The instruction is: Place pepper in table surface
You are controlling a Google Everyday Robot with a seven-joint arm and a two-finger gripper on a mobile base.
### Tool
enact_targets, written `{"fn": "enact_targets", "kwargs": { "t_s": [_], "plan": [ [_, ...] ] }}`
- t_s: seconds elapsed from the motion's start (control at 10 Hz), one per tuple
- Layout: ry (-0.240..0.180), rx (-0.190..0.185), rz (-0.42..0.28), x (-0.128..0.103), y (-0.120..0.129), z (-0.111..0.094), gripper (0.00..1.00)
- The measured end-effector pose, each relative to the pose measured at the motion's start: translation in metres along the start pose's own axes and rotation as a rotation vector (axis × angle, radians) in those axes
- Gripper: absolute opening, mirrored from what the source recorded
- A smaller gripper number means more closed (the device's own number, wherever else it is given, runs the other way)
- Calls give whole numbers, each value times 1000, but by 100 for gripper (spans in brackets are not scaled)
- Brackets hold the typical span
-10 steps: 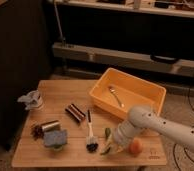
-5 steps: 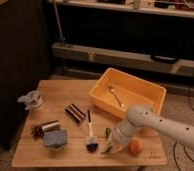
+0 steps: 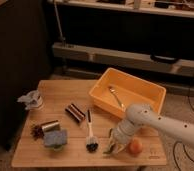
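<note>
Matt, grained wood table surface [image 3: 55, 157], smooth glossy plastic bin [image 3: 101, 95], white tool [image 3: 118, 146] low over the wood.

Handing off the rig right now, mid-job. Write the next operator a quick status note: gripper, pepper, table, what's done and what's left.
Gripper: low over the front right of the table surface, between the brush and the orange fruit.
Pepper: dark green, at the gripper, down at the tabletop beside the fruit; released, gripper open.
Yellow-orange bin: behind the arm, spoon inside.
Done: pepper brought down to the table.
Left: lift the arm clear.
</note>
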Motion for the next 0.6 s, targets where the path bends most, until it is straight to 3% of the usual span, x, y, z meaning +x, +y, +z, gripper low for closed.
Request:
{"fn": "enact_targets", "kwargs": {
  "t_s": [0.3, 0.6],
  "plan": [
    [-6, 8, -16, -3, -6, 1, 80],
    [37, 43, -32, -13, -8, -17, 80]
  ]
}}
